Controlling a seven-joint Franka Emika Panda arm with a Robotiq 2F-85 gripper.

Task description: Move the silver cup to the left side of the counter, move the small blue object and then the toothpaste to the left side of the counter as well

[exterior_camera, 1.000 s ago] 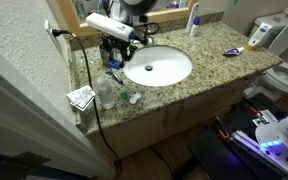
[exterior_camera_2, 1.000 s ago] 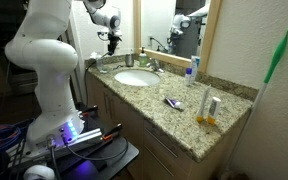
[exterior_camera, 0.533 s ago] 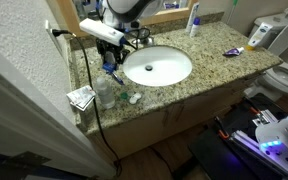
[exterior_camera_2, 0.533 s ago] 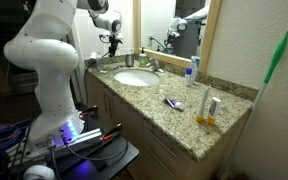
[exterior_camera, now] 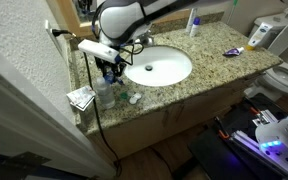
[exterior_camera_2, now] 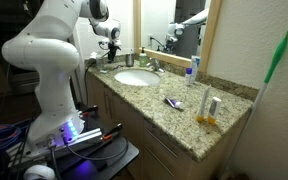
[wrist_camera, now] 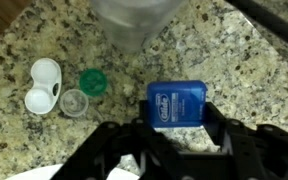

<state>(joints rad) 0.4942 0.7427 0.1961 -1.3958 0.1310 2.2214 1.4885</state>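
Starting at the left of the wrist view, a white lens case [wrist_camera: 42, 85] lies on the counter [wrist_camera: 244, 70], with a clear cap [wrist_camera: 74, 102] and a green cap [wrist_camera: 92, 82] just beside it. A clear bottle [wrist_camera: 134, 15] stands beyond them at the top edge. Right of the caps, the gripper [wrist_camera: 177, 124] has its jaws clamped on the blue object [wrist_camera: 179, 98], near the bottle. In an exterior view the sink [exterior_camera: 169, 65] comes next, then the toothpaste [exterior_camera: 232, 51], well apart at the far right end. The cup [exterior_camera_2: 130, 60] stands by the faucet [exterior_camera_2: 154, 65].
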